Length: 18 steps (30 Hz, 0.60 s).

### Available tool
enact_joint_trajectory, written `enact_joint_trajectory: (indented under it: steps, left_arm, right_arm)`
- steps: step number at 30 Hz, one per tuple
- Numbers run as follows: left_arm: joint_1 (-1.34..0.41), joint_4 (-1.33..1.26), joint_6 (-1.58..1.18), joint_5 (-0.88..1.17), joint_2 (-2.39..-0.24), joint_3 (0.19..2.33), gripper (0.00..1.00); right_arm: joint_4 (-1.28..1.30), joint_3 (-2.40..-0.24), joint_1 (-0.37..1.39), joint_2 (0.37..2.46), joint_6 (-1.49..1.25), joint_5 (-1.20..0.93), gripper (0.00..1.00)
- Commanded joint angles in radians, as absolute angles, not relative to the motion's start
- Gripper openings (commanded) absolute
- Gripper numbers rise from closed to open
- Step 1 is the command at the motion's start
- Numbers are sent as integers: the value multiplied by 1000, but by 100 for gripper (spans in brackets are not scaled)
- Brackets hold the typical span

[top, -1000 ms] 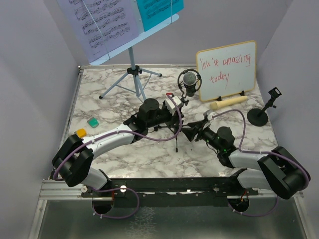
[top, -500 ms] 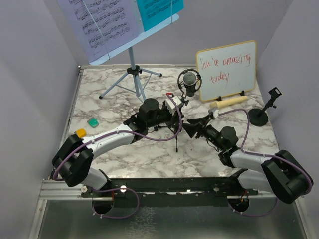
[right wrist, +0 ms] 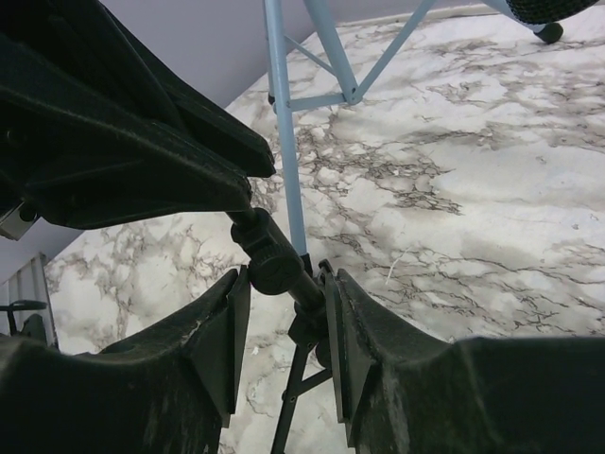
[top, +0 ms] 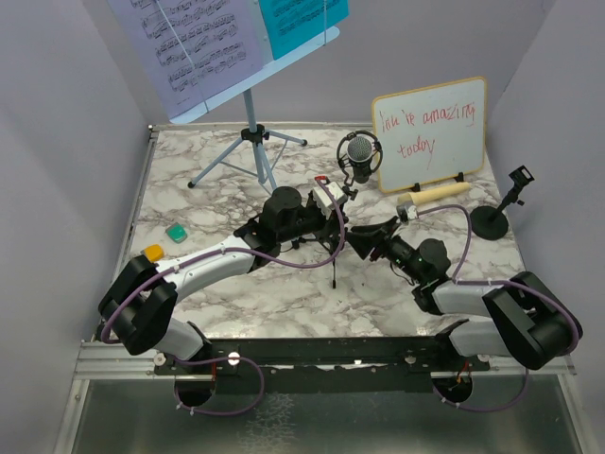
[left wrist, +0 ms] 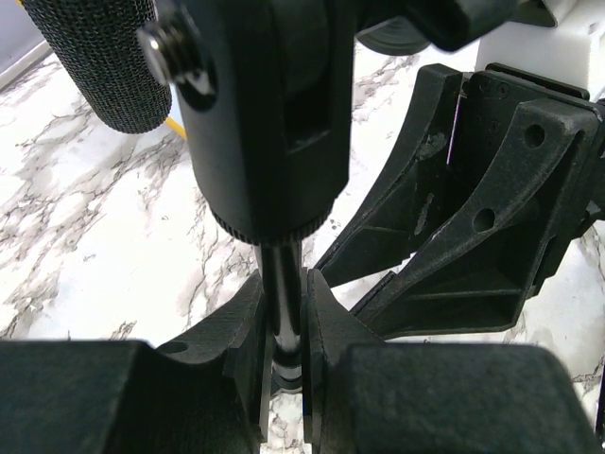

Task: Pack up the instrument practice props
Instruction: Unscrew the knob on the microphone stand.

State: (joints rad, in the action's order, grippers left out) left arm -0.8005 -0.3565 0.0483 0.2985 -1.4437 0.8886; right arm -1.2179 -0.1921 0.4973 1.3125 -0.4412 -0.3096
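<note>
We see the left gripper (left wrist: 284,326) clamped shut on the thin pole of the black studio microphone (top: 359,151), just below its mount. The microphone stands upright near the middle of the marble table (top: 236,284). The right gripper (right wrist: 284,284) sits lower on the same pole, one finger on each side of the knuckle above the small tripod legs. The fingers are still part open, but we cannot tell whether they press on it.

At the back left stands the light-blue music rack (top: 253,142), carrying the printed music sheet (top: 189,43) and the cyan sheet (top: 298,19). The cream handheld microphone (top: 435,196) lies in front of the whiteboard (top: 430,132), with the black round-base pole (top: 492,219) near it on the right.
</note>
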Motion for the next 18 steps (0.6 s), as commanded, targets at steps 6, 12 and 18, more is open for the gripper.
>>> enact_joint_trajectory:
  steps: [6, 12, 18]
  left_arm:
    - [-808, -390, 55, 328, -1410, 888, 0]
    - [-808, -390, 56, 328, -1409, 887, 0]
    - [-808, -390, 57, 329, -1410, 888, 0]
  right_arm:
    - [-1169, -257, 480, 1361, -310, -331, 36]
    - [-1065, -297, 480, 1379, -118, -348, 24]
    - [-1040, -295, 481, 1380, 142, -440, 16]
